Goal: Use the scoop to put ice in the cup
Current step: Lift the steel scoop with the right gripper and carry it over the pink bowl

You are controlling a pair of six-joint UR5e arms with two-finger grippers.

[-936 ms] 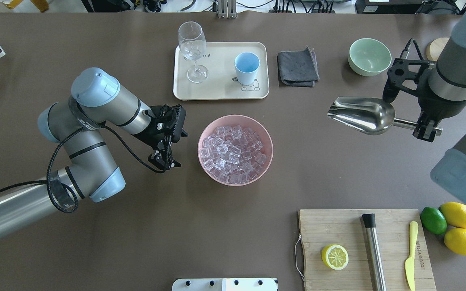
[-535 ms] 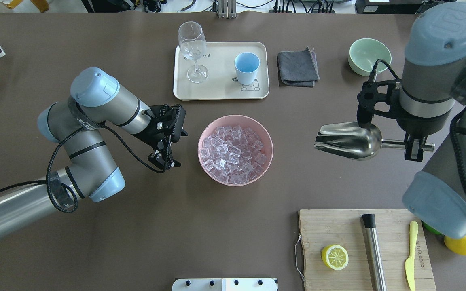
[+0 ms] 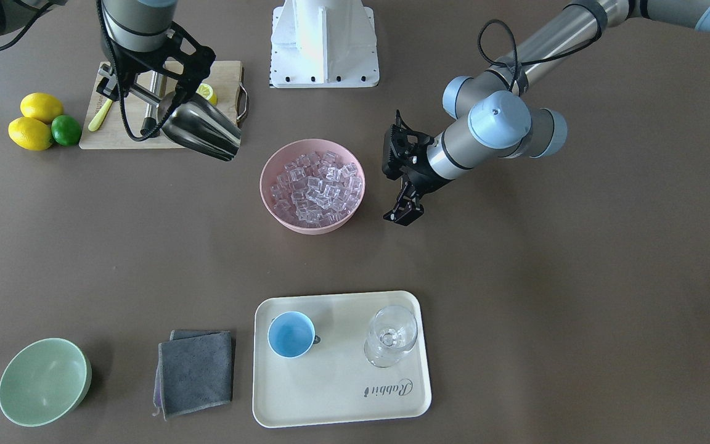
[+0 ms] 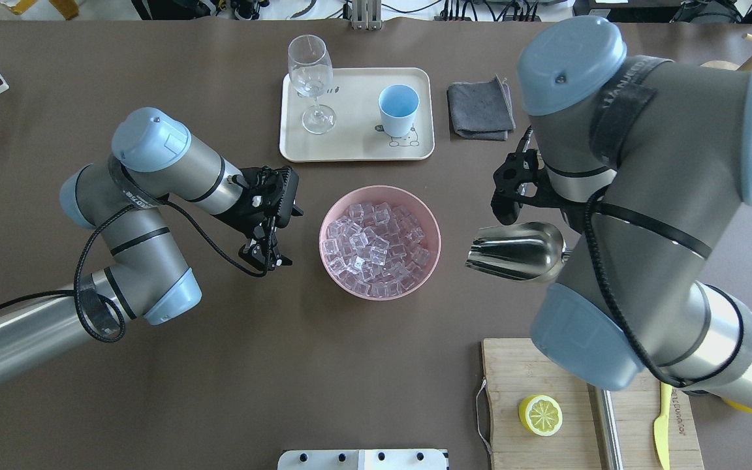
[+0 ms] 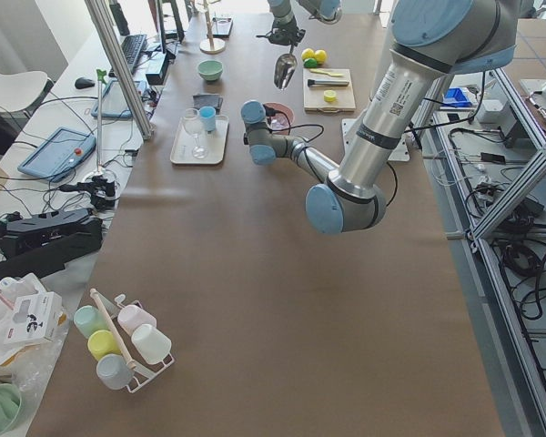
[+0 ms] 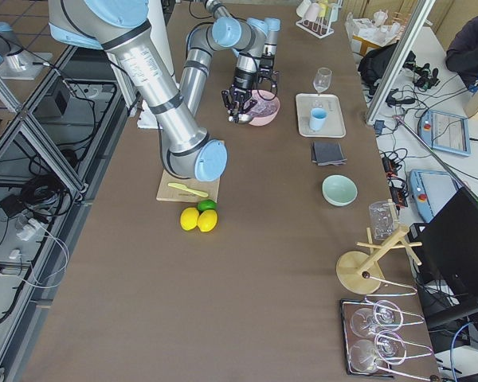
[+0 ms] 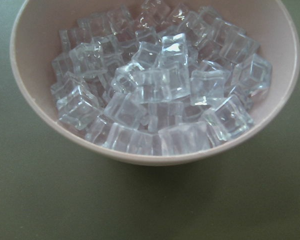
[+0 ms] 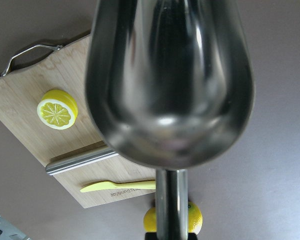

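R pincer (image 3: 108,81) clenched on scoop (image 4: 516,251) handle, trough empty, aloft beside pink bowl (image 4: 380,192) of ice (image 4: 376,248); cup (image 4: 398,104) on tray (image 4: 350,140); L pincer (image 4: 265,253) at bowl's other side, wide open

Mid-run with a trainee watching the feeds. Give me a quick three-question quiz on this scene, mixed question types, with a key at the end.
1. True or false: the scoop has ice in it.
2. The cup is: A) empty, B) half full of ice, C) brimming with ice.
3. Which gripper grips the scoop's handle?

Key: 1 false, the trough is bare. 2 A. 3 the right gripper.
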